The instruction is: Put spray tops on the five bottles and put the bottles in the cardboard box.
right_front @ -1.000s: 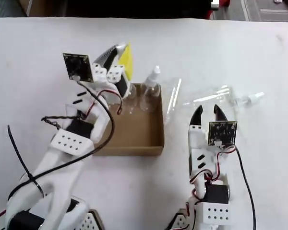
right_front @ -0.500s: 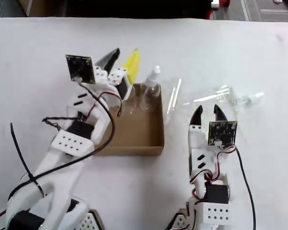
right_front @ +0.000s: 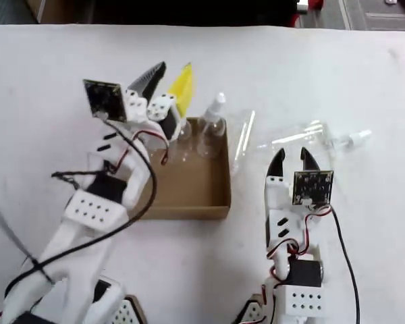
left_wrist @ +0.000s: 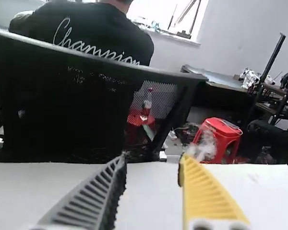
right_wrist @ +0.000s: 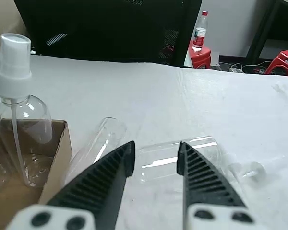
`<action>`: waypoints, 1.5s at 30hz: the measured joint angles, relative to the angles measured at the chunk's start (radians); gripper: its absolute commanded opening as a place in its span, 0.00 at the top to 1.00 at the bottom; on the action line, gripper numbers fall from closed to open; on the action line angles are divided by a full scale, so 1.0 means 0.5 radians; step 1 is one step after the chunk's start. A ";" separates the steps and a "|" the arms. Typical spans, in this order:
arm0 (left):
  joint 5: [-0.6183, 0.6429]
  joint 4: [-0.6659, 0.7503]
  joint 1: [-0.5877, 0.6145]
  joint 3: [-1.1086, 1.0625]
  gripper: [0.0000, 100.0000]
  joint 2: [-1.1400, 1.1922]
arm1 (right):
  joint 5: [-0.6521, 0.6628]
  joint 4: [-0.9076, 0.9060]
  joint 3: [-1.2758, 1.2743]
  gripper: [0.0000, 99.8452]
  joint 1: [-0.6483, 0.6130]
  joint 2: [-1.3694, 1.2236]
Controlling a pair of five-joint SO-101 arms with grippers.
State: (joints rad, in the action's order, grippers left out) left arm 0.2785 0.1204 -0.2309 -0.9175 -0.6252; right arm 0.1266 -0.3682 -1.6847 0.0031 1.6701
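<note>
The cardboard box (right_front: 189,182) is sitting open on the white surface (right_front: 337,67). A clear bottle (right_front: 212,131) with a white spray top (right_front: 218,102) is standing upright inside the box, against the far wall near the far right corner. The left claw (right_front: 173,71) is hanging over the far left corner of the box. Its grey and yellow fingers are spread wide and are holding nothing.

Just outside the right wall of the box, a second clear bottle (right_front: 241,138) is lying on its side. Farther to the right of the box, a third bottle (right_front: 304,135) is also lying down, with its white sprayer (right_front: 356,138) pointing away from the box. The right claw (right_front: 291,154) is resting low, right of the box, and is pointing toward the two lying bottles. Its black fingers are a little apart and are gripping nothing.
</note>
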 measured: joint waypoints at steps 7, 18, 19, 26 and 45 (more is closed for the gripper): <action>0.000 -0.875 0.000 0.276 0.83 -0.666 | 0.000 0.000 0.000 0.87 0.000 0.000; 0.000 -2.311 0.761 0.626 0.83 -1.510 | 0.000 0.000 0.000 0.87 0.000 0.000; 0.000 -2.332 0.872 0.598 0.83 -1.553 | 0.000 0.000 0.000 0.87 0.000 0.000; 0.000 -2.348 1.347 0.166 0.83 -1.645 | 0.000 0.000 0.000 0.87 0.000 0.000; 0.000 -1.430 1.366 -1.071 0.83 -1.633 | 0.000 -0.009 0.006 0.87 0.000 0.000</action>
State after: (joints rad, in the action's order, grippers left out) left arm 0.2785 -0.5946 0.4519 -1.4530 -1.4415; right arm 0.1266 -0.3728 -1.6817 0.0031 1.6701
